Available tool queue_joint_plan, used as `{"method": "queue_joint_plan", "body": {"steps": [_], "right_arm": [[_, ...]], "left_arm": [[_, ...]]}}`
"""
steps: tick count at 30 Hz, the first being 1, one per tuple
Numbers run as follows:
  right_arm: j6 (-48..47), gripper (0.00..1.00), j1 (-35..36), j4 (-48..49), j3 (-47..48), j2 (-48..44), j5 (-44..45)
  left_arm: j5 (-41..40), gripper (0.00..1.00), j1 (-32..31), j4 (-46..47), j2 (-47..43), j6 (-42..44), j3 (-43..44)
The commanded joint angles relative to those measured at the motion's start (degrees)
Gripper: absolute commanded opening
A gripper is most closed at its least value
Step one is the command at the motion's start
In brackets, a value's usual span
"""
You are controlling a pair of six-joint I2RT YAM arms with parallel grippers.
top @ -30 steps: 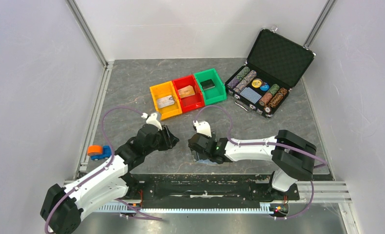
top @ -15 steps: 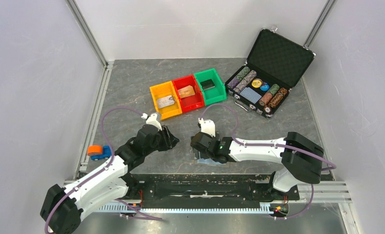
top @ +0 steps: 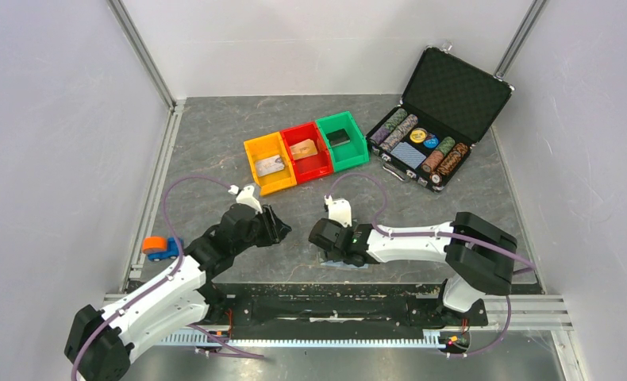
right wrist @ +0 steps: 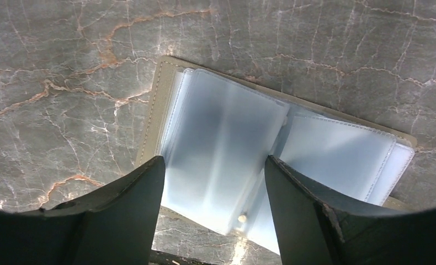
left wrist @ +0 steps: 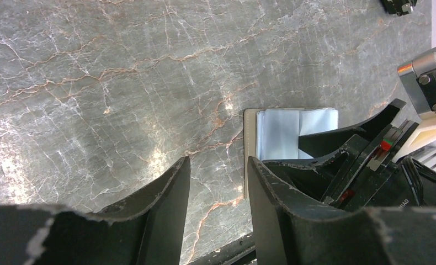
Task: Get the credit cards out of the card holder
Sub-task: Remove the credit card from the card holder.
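Observation:
The card holder [right wrist: 227, 149] lies open on the table near the front edge, grey-beige outside with light-blue clear sleeves. No card shows in the sleeves I can see. My right gripper [right wrist: 214, 165] is open and hovers just above it, one finger on each side of the left panel. In the top view the right gripper [top: 326, 238] hides most of the holder [top: 350, 264]. My left gripper [top: 282, 226] is open and empty, just left of the holder; the left wrist view [left wrist: 218, 163] shows the holder's left edge [left wrist: 276, 130] beside its right finger.
Yellow [top: 268, 163], red [top: 305, 151] and green [top: 341, 140] bins stand side by side at the back, each with a card in it. An open black chip case [top: 441, 119] is at the back right. An orange and blue object [top: 158, 246] lies at the left edge.
The right arm's elbow swung a little right and back; its gripper stays over the open card holder. The left arm has barely moved.

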Motion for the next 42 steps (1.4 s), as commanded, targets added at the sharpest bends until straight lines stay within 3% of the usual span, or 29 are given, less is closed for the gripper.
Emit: {"method": "queue_joint_plan", "body": {"steps": [1, 5, 11, 20, 25, 28, 31, 34, 36, 39, 42], "right_arm": [[-0.6, 0.66, 0.32, 3.57, -0.4, 1.25, -0.18], [-3.83, 0.56, 0.32, 7.13, -1.94, 0.08, 0.08], [-9.0, 0.31, -1.26, 17.52, -8.33, -4.22, -1.91], [-10.43, 0.11, -6.44, 33.63, -17.94, -6.85, -13.41], [-11.62, 0.1, -8.98, 35.46, -19.79, -9.16, -15.87], [-11.88, 0.1, -9.97, 39.15, -21.62, -10.1, -19.54], [-10.97, 0.1, -10.78, 42.88, -23.64, -10.59, -22.44], [-10.23, 0.11, -11.49, 44.13, -24.27, -10.63, -23.83], [-10.01, 0.18, -11.69, 43.92, -24.29, -11.08, -24.31], [-10.08, 0.37, -11.8, 40.65, -23.79, -13.35, -22.16], [-10.5, 0.43, -11.81, 34.6, -22.89, -16.43, -16.95]], "left_arm": [[-1.26, 0.5, 0.01, -0.39, -1.43, 3.03, -0.28], [-1.38, 0.5, 0.03, -0.49, -1.78, 2.97, -0.46], [-1.33, 0.51, 0.04, -0.43, -1.48, 2.88, -0.24], [3.36, 0.52, -0.01, 3.33, 1.18, 2.13, -1.71], [7.92, 0.52, -0.06, 7.91, 1.98, 1.37, -3.66], [13.56, 0.46, -0.1, 15.21, 3.72, 0.0, -5.25], [14.58, 0.38, -0.08, 16.95, 7.22, -0.42, -4.82], [15.66, 0.36, -0.06, 18.32, 10.39, -0.26, -4.22], [16.16, 0.36, -0.07, 19.54, 12.24, -0.31, -4.11], [16.47, 0.36, -0.15, 20.73, 14.36, -0.54, -3.85], [16.89, 0.35, -0.15, 21.64, 15.94, -0.68, -3.7]]}}
